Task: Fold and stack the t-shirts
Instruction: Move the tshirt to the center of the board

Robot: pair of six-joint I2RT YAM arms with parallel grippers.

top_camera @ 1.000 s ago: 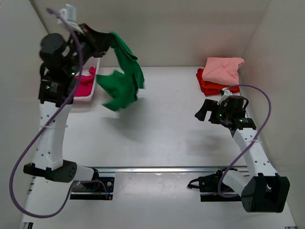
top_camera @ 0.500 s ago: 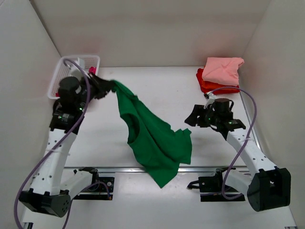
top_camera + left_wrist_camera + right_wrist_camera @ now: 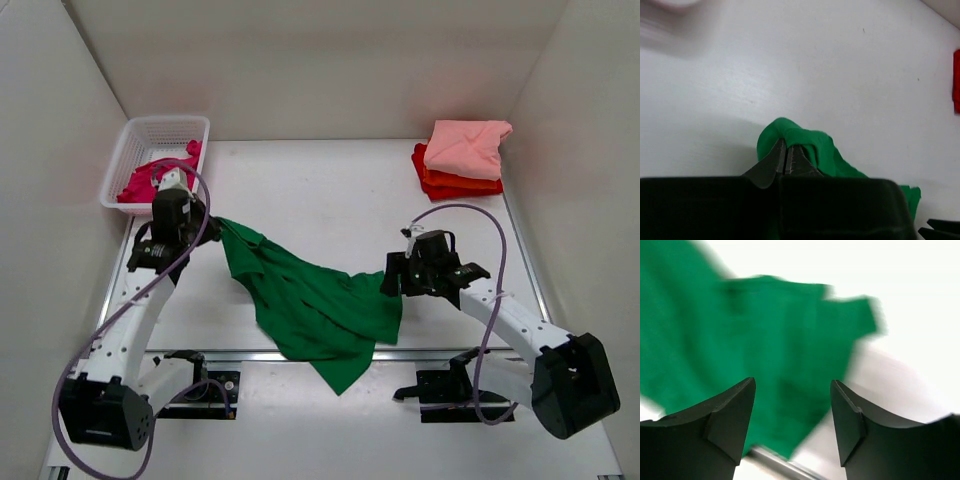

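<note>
I have swung the green t-shirt [image 3: 310, 300] down from the air, so it now sprawls crumpled across the near table [image 3: 330, 190], its hem over the edge, ready to be spread and folded. My left gripper [image 3: 785, 145] stays pinched tight on one corner, while my right gripper [image 3: 792, 385] has narrowed to half open beside the far hem, holding nothing. I count one green shirt, one magenta t-shirt [image 3: 150, 180] in the one white basket [image 3: 165, 119], and one salmon t-shirt [image 3: 465, 145] stacked on red cloth [image 3: 450, 185].

Green t-shirt [image 3: 310, 300] on white table [image 3: 350, 200]
</note>
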